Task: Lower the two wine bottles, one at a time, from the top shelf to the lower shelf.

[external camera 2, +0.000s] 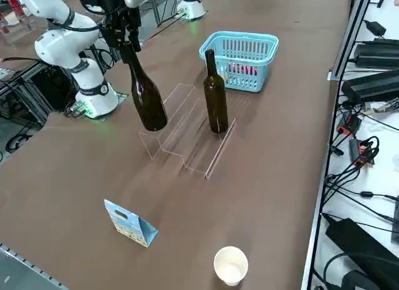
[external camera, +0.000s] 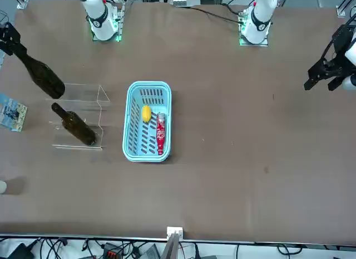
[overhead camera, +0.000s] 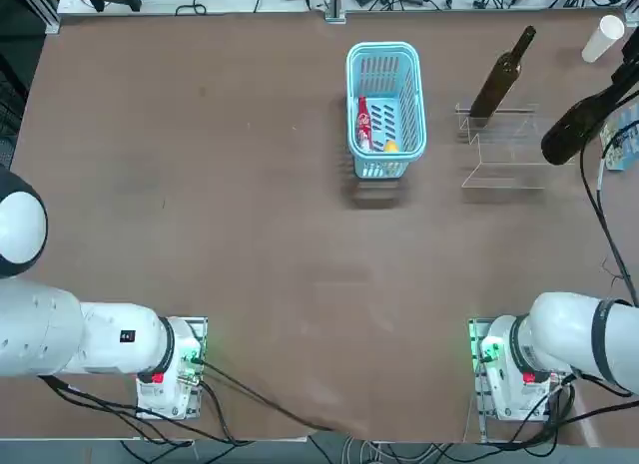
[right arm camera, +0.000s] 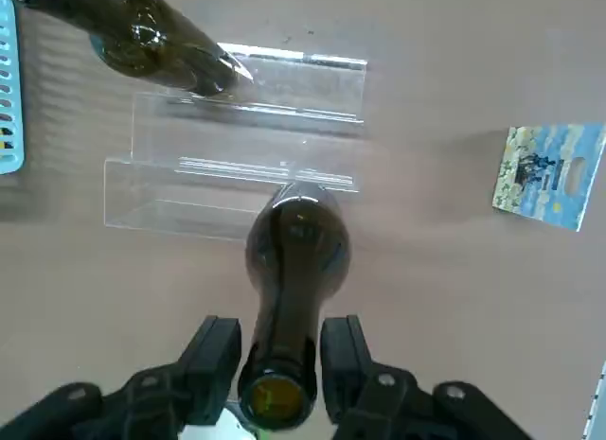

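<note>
My right gripper (right arm camera: pixel 280 328) is shut on the neck of one dark wine bottle (right arm camera: pixel 295 251), a finger on each side. That wine bottle (external camera 2: pixel 146 103) stands nearly upright at the right end of the top shelf (external camera 2: pixel 171 108), the clear stand's tier on my side. I cannot tell whether its base rests there or hangs just above. The gripper (external camera 2: pixel 124 37) is directly over it. The other wine bottle (external camera 2: pixel 216 100) stands upright on the lower shelf (external camera 2: pixel 201 149), the far tier. From overhead, the held bottle (overhead camera: pixel 574 130) is right of the standing one (overhead camera: pixel 499 80).
A light-blue basket (overhead camera: pixel 384 53) with a red bottle and a yellow item stands left of the stand. A folded blue card (external camera 2: pixel 131 224) and a paper cup (external camera 2: pixel 230 265) sit on the table's right side. Cables run along the far edge.
</note>
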Controlling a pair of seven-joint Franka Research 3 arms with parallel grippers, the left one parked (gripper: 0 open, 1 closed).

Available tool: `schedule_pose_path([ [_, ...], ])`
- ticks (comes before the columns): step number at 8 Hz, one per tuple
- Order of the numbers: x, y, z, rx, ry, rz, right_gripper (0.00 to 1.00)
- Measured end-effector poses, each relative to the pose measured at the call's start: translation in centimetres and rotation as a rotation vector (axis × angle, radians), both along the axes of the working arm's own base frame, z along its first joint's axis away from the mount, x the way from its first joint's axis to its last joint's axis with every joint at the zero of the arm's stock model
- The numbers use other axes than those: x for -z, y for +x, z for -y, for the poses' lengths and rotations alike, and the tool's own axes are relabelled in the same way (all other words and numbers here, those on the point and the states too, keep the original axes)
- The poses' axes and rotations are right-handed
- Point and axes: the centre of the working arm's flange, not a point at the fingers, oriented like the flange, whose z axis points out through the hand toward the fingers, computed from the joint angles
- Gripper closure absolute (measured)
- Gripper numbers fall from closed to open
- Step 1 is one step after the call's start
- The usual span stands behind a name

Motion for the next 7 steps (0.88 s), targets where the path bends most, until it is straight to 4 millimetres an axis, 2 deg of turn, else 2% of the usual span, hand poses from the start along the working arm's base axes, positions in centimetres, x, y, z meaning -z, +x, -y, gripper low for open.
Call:
schedule_pose_path([
  [4,0.35,-0.09,-0.02,0.000,0.003,-0.011,0.45],
  [7,0.37,-0.11,0.04,0.000,-0.002,-0.013,0.52],
])
